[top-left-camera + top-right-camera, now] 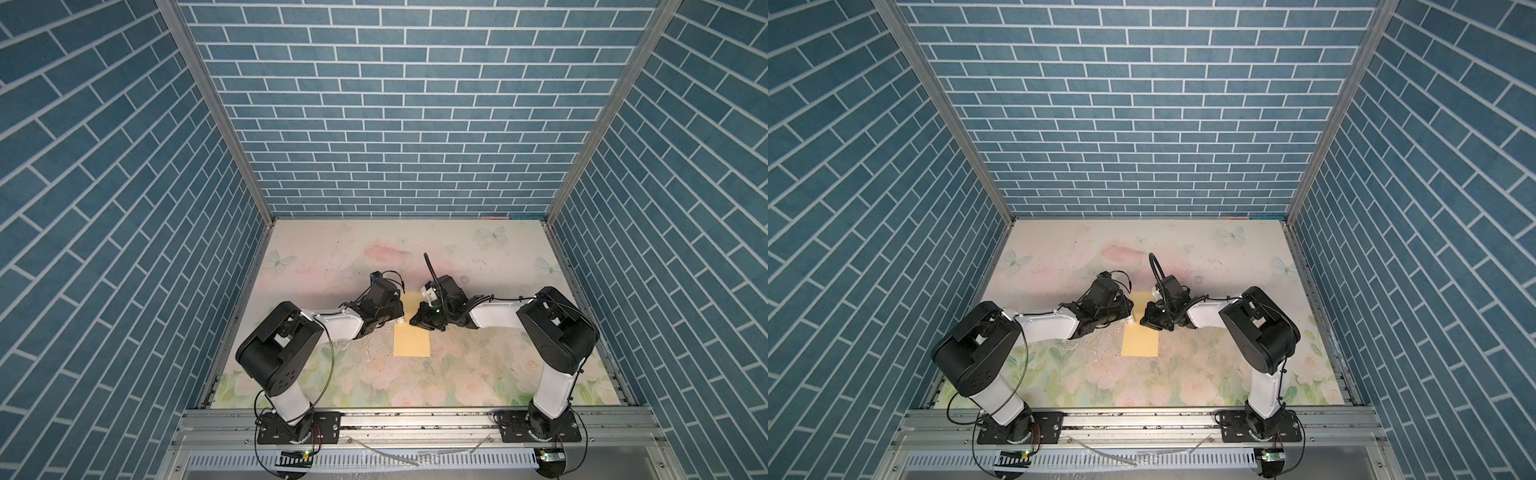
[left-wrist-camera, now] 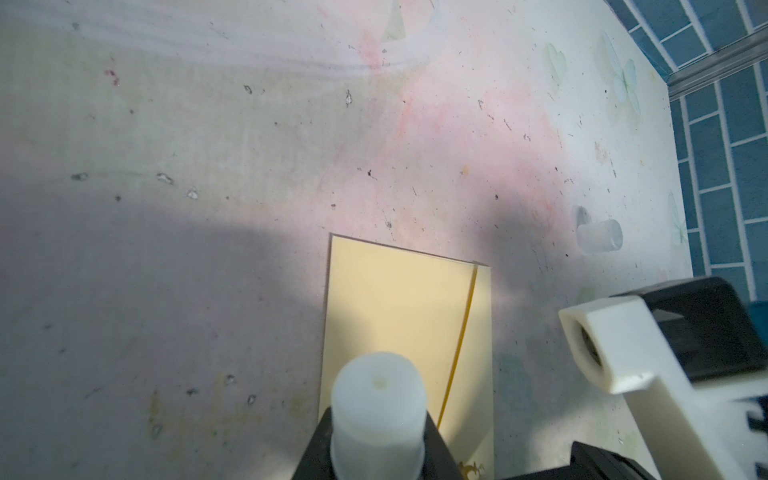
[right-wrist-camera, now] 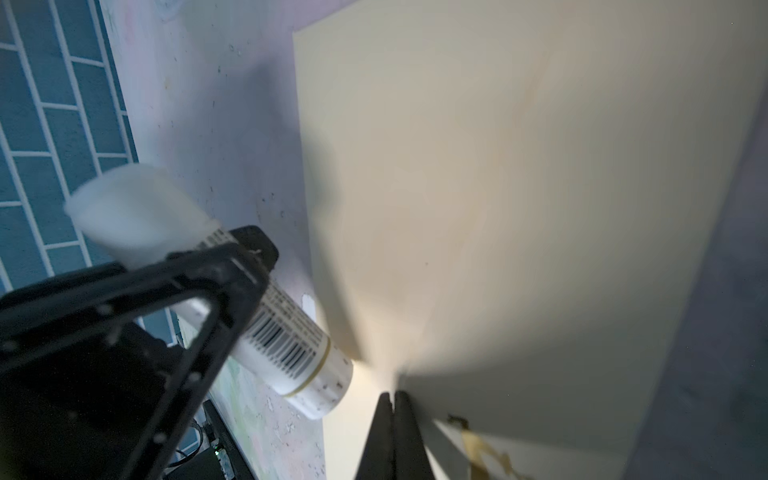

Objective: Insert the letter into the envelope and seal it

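The yellow-tan envelope (image 1: 411, 343) (image 1: 1140, 340) lies mid-table, its long side running away from the arms. My left gripper (image 1: 392, 318) (image 2: 376, 440) is shut on a white glue stick (image 2: 378, 395) (image 3: 291, 349) at the envelope's left edge. The stick's lower end sits close to the flap. My right gripper (image 1: 417, 321) (image 3: 392, 399) is shut on the flap (image 3: 498, 208), which stands lifted off the body. A small dark squiggle mark (image 3: 486, 453) shows under the flap. The letter is out of view.
A translucent cap (image 2: 598, 241) lies on the floral table (image 1: 478, 374) beyond the envelope, on the right arm's side. Small white flecks (image 1: 370, 349) dot the table left of the envelope. Blue brick walls (image 1: 124, 208) close in three sides.
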`<act>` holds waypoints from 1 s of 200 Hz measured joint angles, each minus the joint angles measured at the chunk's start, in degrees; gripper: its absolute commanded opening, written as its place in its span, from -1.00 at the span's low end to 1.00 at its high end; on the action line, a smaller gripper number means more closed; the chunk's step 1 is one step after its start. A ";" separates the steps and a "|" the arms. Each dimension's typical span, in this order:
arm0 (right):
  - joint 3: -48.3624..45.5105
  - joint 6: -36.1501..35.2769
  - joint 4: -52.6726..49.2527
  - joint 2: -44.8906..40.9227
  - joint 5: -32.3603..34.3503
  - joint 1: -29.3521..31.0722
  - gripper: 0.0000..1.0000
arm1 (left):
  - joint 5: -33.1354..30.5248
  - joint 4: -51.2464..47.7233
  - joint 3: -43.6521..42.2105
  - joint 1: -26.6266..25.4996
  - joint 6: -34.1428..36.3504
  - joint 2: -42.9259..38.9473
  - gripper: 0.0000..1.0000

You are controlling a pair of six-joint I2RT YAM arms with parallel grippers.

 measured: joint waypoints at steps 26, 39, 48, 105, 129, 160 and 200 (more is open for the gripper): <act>0.00 0.00 0.39 0.07 -0.13 -1.66 -1.00 | 0.00 0.00 0.00 0.00 0.02 0.00 -1.00; 0.02 0.00 0.70 0.28 -0.39 -2.89 -1.00 | 0.00 0.00 0.00 0.00 0.02 0.00 -1.00; 0.09 0.00 0.92 0.50 -0.79 -3.58 -1.00 | 0.02 -0.02 0.00 0.00 0.02 0.00 -1.00; 3.02 -1.05 0.61 2.86 -1.86 -5.66 -1.00 | 0.00 -0.02 0.00 0.00 0.00 0.00 -1.00; 3.04 -1.09 0.57 2.86 -1.77 -5.03 -1.00 | 0.00 -0.02 0.00 0.00 0.00 0.00 -1.00; 2.99 -1.09 0.72 2.64 -0.79 -3.06 -1.00 | 0.00 -0.02 0.00 0.00 0.00 0.00 -1.00; 0.11 -1.07 0.85 0.39 -0.28 -0.42 -1.00 | 0.00 -0.02 0.00 0.00 0.00 0.00 -1.00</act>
